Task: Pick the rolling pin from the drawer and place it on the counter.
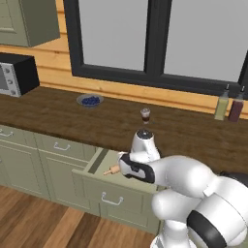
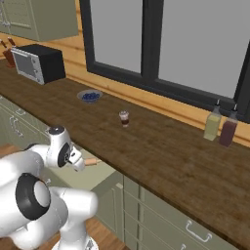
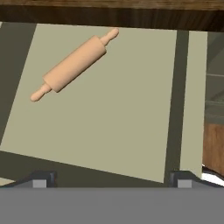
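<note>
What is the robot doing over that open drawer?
The robot's gripper hangs over the open drawer, with its fingers spread apart and holding nothing. The rolling pin lies flat and slanted on the drawer's pale floor, not yet touched. The counter above it holds a small bowl, a little glass and two bottles.

One rolling pin [image 3: 74, 64], two bottles [image 1: 222, 106], one bowl [image 1: 90, 100], one glass [image 1: 145, 115], one microwave [image 1: 16, 73].

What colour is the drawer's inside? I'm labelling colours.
Pale green, clearest in the hand view.
</note>
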{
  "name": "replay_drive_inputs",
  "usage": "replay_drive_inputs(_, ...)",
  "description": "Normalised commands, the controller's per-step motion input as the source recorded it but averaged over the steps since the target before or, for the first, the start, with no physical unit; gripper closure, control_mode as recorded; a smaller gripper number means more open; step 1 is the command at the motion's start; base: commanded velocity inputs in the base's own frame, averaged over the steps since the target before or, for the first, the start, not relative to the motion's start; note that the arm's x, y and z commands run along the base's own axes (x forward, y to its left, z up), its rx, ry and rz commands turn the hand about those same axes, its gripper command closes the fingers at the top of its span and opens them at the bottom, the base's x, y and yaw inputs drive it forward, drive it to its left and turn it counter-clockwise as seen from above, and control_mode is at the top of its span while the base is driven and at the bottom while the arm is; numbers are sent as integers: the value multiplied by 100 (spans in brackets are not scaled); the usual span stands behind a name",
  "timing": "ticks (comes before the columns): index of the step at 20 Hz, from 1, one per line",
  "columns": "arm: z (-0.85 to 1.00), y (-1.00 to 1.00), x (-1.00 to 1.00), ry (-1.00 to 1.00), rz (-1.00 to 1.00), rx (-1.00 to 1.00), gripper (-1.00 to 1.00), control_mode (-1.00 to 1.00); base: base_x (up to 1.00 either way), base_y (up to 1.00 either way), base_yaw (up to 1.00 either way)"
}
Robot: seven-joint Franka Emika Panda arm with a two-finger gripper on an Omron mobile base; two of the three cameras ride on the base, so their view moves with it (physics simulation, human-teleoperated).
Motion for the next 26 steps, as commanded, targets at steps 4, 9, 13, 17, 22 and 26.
replay_drive_inputs(4,-50,0,1,2,0,0,-100,-100,0,0,0)
replay_drive_inputs(9,-53,5,0,7,0,0,-100,-100,0,0,0)
replay_drive_inputs(13,-48,23,-20,12,0,1,-100,-100,0,0,0)
replay_drive_inputs(17,-18,36,-49,9,0,1,-100,-100,0,0,0)
replay_drive_inputs(22,-1,32,-52,13,0,8,-100,-100,0,0,0)
replay_drive_inputs(26,0,35,-58,16,3,12,-100,-100,0,0,0)
